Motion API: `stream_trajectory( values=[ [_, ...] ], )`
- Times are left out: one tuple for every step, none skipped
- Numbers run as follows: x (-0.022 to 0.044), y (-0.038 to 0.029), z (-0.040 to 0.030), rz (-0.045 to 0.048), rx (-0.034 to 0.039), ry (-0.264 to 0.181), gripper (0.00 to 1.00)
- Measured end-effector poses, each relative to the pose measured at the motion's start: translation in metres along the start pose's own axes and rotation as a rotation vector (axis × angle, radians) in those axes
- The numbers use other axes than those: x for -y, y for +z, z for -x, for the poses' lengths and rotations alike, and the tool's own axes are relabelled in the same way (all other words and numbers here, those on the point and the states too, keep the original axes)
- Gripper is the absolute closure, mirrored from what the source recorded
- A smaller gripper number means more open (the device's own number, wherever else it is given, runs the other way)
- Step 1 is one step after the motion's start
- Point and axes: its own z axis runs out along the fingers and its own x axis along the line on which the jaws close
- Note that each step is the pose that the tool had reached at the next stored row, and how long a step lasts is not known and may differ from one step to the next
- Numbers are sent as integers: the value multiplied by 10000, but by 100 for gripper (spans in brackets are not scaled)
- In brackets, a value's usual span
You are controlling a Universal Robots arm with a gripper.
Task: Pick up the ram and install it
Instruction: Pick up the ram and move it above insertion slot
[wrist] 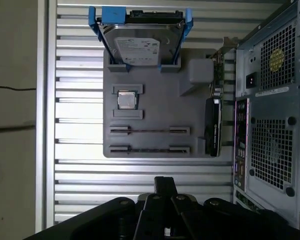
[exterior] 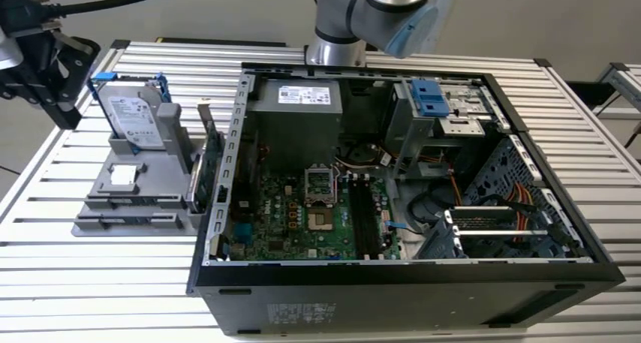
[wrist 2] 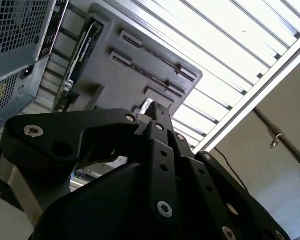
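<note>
At the parts rack: my gripper [wrist: 164,186], fingers pressed together and empty, hangs above the grey holder [wrist: 155,112], where the ram [wrist: 149,131] stands edge-up in a slot. A clean pick, I judge, needs jaws parted and centred on the stick.

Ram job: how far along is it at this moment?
Done: nothing that shows. The ram stands on edge in the grey holder on the table, outside the computer case. In hand: the end effector hangs above the holder, apart from the ram. Left: both the pickup and the seating in the case.
</note>
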Motion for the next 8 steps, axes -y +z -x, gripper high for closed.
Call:
stream_trajectory(
  values=[
    [-5, 0, -1, -1, 0, 0, 100],
    [-10, 1, -2, -1, 0, 0, 100],
    [-13, 1, -2, -1, 0, -1, 100],
    [-13, 0, -2, -1, 0, -1, 100],
    [-13, 0, -3, -1, -1, -2, 100],
    [-17, 1, -3, -1, -1, 0, 100],
    [-19, 1, -3, -1, -1, 0, 100],
    [-19, 1, -3, -1, 0, 0, 100]
  ],
)
